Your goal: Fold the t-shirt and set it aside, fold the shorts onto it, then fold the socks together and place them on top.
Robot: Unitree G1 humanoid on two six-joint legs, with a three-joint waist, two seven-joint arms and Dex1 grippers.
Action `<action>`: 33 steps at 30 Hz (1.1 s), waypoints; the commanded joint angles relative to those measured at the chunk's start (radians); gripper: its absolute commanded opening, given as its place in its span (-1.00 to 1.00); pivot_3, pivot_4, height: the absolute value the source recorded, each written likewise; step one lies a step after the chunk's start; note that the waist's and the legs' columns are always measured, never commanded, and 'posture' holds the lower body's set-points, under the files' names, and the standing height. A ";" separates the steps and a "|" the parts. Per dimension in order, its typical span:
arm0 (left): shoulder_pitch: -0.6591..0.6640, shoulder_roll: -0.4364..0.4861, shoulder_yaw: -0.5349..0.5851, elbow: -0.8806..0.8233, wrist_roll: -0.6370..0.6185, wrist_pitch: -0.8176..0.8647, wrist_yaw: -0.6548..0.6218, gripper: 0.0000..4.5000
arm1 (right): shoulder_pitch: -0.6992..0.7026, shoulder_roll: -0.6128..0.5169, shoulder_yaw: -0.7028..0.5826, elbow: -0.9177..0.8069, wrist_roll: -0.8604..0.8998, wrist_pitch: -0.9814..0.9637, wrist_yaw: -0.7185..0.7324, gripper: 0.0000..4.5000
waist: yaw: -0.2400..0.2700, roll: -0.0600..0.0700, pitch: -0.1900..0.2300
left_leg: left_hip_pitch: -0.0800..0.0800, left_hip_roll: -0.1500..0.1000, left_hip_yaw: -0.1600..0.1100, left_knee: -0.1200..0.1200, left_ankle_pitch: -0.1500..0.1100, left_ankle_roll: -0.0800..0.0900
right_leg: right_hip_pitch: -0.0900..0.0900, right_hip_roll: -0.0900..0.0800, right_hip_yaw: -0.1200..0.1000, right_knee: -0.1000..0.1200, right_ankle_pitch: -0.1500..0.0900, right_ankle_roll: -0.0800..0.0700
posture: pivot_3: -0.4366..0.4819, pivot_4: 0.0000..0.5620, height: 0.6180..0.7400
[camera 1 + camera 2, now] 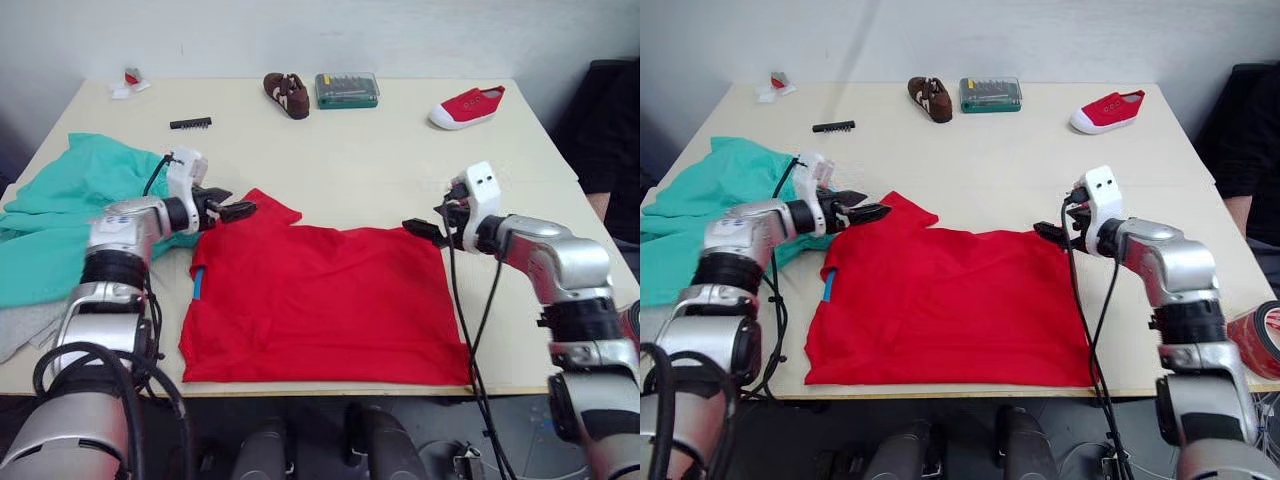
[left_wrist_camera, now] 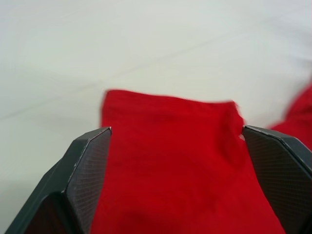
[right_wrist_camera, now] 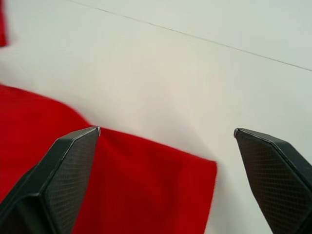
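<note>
Jaws of both grippers stand open: left gripper over the t-shirt's far left sleeve, right gripper at its far right corner. T-shirt lies flat mid-table; shorts lie left of it.

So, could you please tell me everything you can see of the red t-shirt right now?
The t-shirt is bright red cloth, spread nearly flat on the near part of the table, its front edge along the table's edge. A short sleeve sticks out at its far left corner, and a blue label shows at its left side. It has slight wrinkles. The open left gripper is at the sleeve, and the open right gripper is at its far right corner. The shorts lie just to its left.
</note>
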 commanded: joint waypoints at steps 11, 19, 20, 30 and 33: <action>-0.092 -0.033 0.002 0.221 0.163 -0.077 0.204 1.00 | -0.096 0.074 -0.027 0.291 -0.115 -0.094 0.006 1.00 | -0.023 0.000 0.000 | 0.003 -0.002 0.001 0.000 0.001 0.001 | 0.001 -0.002 0.002 0.003 0.001 0.002 | -0.05 -0.47 1.00; -0.090 -0.062 -0.010 0.248 0.223 -0.045 0.210 1.00 | -0.080 0.079 -0.024 0.239 -0.125 -0.061 0.049 0.84 | -0.025 0.000 0.000 | 0.004 -0.002 0.001 0.000 0.001 0.001 | 0.002 -0.003 0.002 0.003 0.001 0.002 | -0.05 -0.47 1.00; -0.092 -0.064 -0.006 0.251 0.224 -0.029 0.198 0.82 | -0.080 0.079 -0.025 0.235 -0.127 -0.058 0.051 0.75 | -0.025 0.000 0.000 | 0.004 -0.002 0.001 0.000 0.001 0.001 | 0.002 -0.003 0.002 0.003 0.001 0.002 | -0.05 -0.47 1.00; -0.086 -0.063 0.003 0.255 0.244 -0.034 0.127 -0.50 | -0.074 0.077 -0.046 0.216 -0.138 -0.027 0.058 -0.77 | -0.025 0.000 0.000 | 0.004 -0.002 0.001 0.000 0.001 0.001 | 0.002 -0.003 0.002 0.003 0.001 0.002 | -0.05 -0.47 1.00; -0.102 -0.049 0.063 0.253 0.197 -0.024 0.108 -0.91 | -0.054 0.064 -0.040 0.172 -0.152 -0.058 0.069 -1.00 | -0.025 0.000 0.000 | 0.004 -0.002 0.001 0.000 0.001 0.001 | 0.002 -0.003 0.002 0.003 0.001 0.002 | -0.05 -0.47 1.00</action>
